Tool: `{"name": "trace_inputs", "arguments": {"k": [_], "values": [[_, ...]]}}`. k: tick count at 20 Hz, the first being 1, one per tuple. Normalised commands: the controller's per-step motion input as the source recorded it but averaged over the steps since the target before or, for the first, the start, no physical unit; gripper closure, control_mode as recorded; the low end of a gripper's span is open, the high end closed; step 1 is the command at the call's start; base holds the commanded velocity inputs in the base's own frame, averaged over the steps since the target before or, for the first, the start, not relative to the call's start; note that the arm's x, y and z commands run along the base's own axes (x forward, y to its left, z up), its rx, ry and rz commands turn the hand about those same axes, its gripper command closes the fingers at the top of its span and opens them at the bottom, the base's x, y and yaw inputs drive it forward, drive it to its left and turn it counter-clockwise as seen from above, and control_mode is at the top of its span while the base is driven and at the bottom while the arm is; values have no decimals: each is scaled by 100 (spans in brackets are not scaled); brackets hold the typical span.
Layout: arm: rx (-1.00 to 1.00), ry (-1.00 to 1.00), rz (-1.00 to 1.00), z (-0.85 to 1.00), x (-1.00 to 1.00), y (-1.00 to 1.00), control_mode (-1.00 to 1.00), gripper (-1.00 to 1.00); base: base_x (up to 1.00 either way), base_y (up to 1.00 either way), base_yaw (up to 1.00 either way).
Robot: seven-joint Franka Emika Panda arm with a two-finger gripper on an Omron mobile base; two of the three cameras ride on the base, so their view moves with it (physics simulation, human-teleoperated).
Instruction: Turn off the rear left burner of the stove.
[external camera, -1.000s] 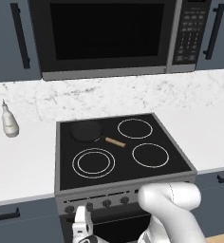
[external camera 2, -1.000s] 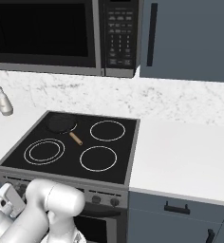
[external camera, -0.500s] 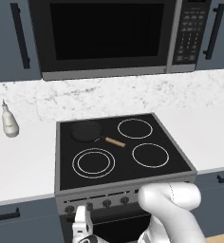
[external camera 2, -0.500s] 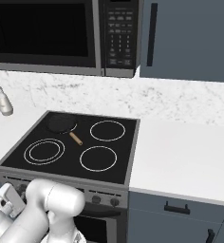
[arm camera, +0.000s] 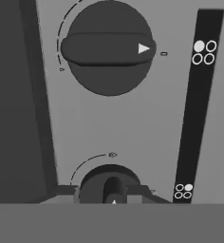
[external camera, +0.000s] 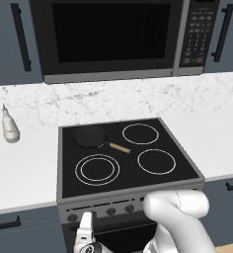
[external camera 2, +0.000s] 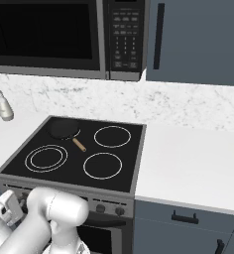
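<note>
While the rear left burner (external camera: 90,136) sits under the skillet (external camera: 91,137) at upper left of the stove (external camera: 126,156), the jaws seem closed on the lower knob (arm camera: 109,185), so turning it off comes next.

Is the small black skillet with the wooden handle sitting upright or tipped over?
Upright: the small black wooden-handled skillet sits flat on the black glass stove top, its open side up.

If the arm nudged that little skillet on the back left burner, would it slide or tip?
The skillet would probably slide, since it sits flat on the smooth black glass of the stove. It looks low and wide, so tipping seems unlikely. Its wooden handle sticks out sideways, so an off-centre push would likely spin it.
</note>
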Motion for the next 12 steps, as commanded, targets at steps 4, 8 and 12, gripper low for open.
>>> {"name": "trace_inputs", "arguments": {"k": [4, 8, 12], "values": [[35, 9, -5, 29, 4, -10, -100, 100, 0, 0, 0], [38, 8, -8, 32, 1, -15, -100, 100, 0, 0, 0], [42, 7, -11, 31, 0, -15, -100, 100, 0, 0, 0]]}}
